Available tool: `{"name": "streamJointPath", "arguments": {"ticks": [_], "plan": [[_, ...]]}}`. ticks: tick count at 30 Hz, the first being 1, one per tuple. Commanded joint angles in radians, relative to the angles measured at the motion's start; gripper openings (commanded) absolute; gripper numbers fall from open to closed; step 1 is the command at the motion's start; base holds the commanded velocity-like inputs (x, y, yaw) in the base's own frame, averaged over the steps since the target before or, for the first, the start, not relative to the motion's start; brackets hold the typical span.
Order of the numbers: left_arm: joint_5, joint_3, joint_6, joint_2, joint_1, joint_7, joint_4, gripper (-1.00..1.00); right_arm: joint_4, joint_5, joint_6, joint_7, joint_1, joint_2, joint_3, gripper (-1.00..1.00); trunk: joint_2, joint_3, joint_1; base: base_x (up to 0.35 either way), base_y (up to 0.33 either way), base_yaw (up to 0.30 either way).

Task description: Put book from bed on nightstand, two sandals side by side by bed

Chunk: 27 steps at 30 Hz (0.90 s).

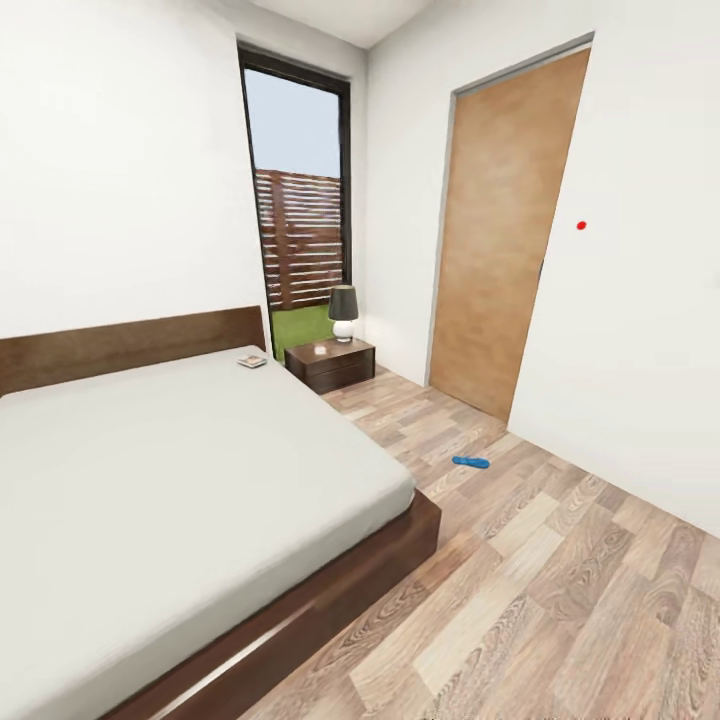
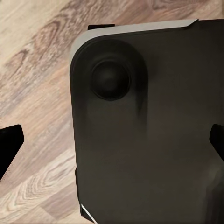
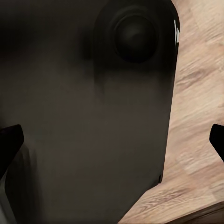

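The book [image 1: 252,361] lies flat on the grey mattress of the bed [image 1: 180,480], at the head corner nearest the nightstand [image 1: 330,364]. That nightstand stands by the window and carries a dark-shaded lamp [image 1: 343,312]. One blue sandal [image 1: 471,462] lies on the plank floor between the bed and the door, well apart from the bed. My left gripper [image 2: 112,144] is open, with its dark fingertips [image 2: 10,145] far apart over a dark part of my own body. My right gripper [image 3: 112,142] is open in the same way, fingertips [image 3: 9,142] at the frame's sides.
A closed wooden door [image 1: 505,240] fills the right wall beyond the sandal. A tall black-framed window [image 1: 298,190] shows a slatted fence. Wood-plank floor [image 1: 560,580] runs along the bed's right side up to the nightstand.
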<state>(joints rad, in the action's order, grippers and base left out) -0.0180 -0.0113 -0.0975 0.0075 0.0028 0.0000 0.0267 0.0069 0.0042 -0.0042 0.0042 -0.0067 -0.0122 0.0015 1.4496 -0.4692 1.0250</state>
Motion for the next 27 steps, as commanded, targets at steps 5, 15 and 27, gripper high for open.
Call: {"name": "streamJointPath", "arguments": {"ticks": [5,15,27], "plan": [[-0.002,0.000,-0.003,0.000,0.000,0.000,0.001,1.00,0.001,0.000,0.000,0.000,-0.001,0.000,0.000,1.00,0.000,-0.001,0.000,0.000,0.000,-0.209],[-0.001,0.000,-0.005,0.000,0.000,0.000,0.001,1.00,0.001,0.000,-0.001,0.000,-0.001,0.000,0.000,1.00,0.000,-0.001,0.000,0.005,0.000,-0.209],[0.000,0.001,-0.032,0.000,0.000,0.000,0.001,1.00,0.001,0.000,-0.001,0.000,-0.001,0.000,0.000,1.00,0.000,-0.001,0.000,0.118,-0.064,-0.209]]}}
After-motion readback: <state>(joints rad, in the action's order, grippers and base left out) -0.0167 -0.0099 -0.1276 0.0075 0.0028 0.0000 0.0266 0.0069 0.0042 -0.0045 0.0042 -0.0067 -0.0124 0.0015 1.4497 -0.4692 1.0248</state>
